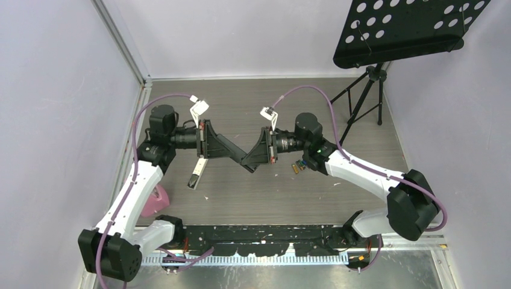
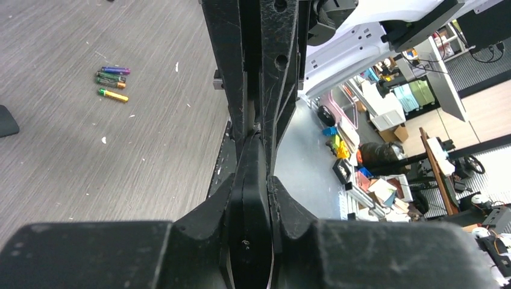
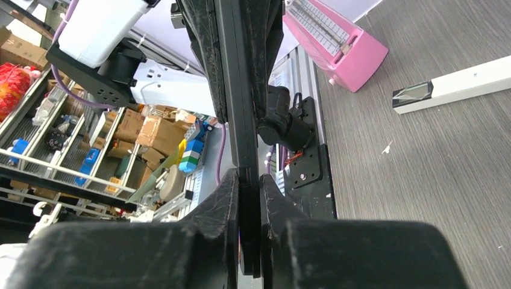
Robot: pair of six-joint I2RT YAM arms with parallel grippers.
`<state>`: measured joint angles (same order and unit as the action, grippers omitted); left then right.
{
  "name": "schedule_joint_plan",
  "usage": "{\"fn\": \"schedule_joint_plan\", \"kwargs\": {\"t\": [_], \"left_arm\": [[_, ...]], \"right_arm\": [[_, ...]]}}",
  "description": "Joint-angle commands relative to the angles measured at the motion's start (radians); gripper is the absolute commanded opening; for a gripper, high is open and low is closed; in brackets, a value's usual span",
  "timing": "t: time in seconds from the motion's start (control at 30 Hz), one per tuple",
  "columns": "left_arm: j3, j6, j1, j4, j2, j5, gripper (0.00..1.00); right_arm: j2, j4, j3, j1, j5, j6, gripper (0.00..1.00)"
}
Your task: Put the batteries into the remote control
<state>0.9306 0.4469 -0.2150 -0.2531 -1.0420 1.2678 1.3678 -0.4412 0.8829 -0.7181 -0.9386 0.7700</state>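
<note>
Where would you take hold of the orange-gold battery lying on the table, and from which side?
Across its middle, from straight above. The orange-gold battery lies flat on the table at the edge of the group, slightly apart from the other batteries, so its outer long side is free. Jaws across its thin width should fit, though the inner gap looks narrow.

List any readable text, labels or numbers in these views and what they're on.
None can be read in any view.
batteries: wrapper print too small to read.
pink case: scale marks on its face, blurred, no digits readable.
cardboard boxes off the table: blurred, nothing readable.
</note>
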Motion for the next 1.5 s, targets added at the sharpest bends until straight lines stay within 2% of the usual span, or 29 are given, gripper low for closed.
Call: {"fn": "schedule_joint_plan", "kwargs": {"t": [0.0, 0.07, 0.13, 0.3, 0.37, 0.43, 0.83, 1.03, 1.13, 1.2, 1.23, 1.27, 1.37, 1.47], "left_arm": [[0.026, 0.068, -0.006, 0.165, 0.035, -0.073, 0.35], [0.006, 0.18, -0.006, 0.283, 0.038, -0.108, 0.58], [-0.03, 0.321, -0.006, 0.423, 0.043, -0.177, 0.7], [-0.194, 0.688, -0.006, 0.889, 0.056, -0.468, 0.77], [-0.207, 0.731, -0.006, 0.967, 0.044, -0.501, 0.76], [-0.206, 0.755, -0.006, 0.972, 0.037, -0.523, 0.75], [-0.203, 0.802, -0.026, 1.002, 0.012, -0.531, 0.65], [-0.205, 0.8, -0.067, 1.045, -0.021, -0.517, 0.46], [-0.2, 0.799, -0.075, 1.056, -0.04, -0.507, 0.29], [-0.2, 0.79, -0.074, 1.061, -0.045, -0.504, 0.12], [-0.199, 0.781, -0.075, 1.058, -0.045, -0.502, 0.01], [-0.198, 0.768, -0.075, 1.05, -0.042, -0.501, 0.0], [-0.183, 0.658, -0.074, 0.929, -0.024, -0.513, 0.0], [-0.153, 0.463, -0.074, 0.668, 0.015, -0.586, 0.0]], "right_arm": [[-0.035, -0.099, 0.038, -0.014, 0.061, 0.085, 0.02], [-0.044, -0.168, 0.021, -0.014, 0.123, 0.124, 0.02], [-0.054, -0.218, 0.0, -0.014, 0.199, 0.148, 0.02], [-0.058, -0.355, -0.041, -0.02, 0.338, 0.202, 0.02], [-0.056, -0.394, -0.052, -0.021, 0.385, 0.221, 0.02], [-0.051, -0.422, -0.055, -0.022, 0.404, 0.234, 0.02], [-0.003, -0.447, -0.026, -0.029, 0.365, 0.261, 0.02], [0.029, -0.477, -0.013, -0.029, 0.362, 0.299, 0.02], [0.039, -0.485, -0.012, -0.029, 0.363, 0.313, 0.02], [0.036, -0.479, -0.014, -0.029, 0.369, 0.315, 0.02], [0.03, -0.46, -0.017, -0.028, 0.373, 0.311, 0.05], [0.023, -0.439, -0.02, -0.026, 0.379, 0.304, 0.13], [-0.012, -0.331, -0.034, -0.01, 0.411, 0.267, 0.5], [-0.074, -0.162, -0.062, 0.023, 0.451, 0.208, 0.66]]}}
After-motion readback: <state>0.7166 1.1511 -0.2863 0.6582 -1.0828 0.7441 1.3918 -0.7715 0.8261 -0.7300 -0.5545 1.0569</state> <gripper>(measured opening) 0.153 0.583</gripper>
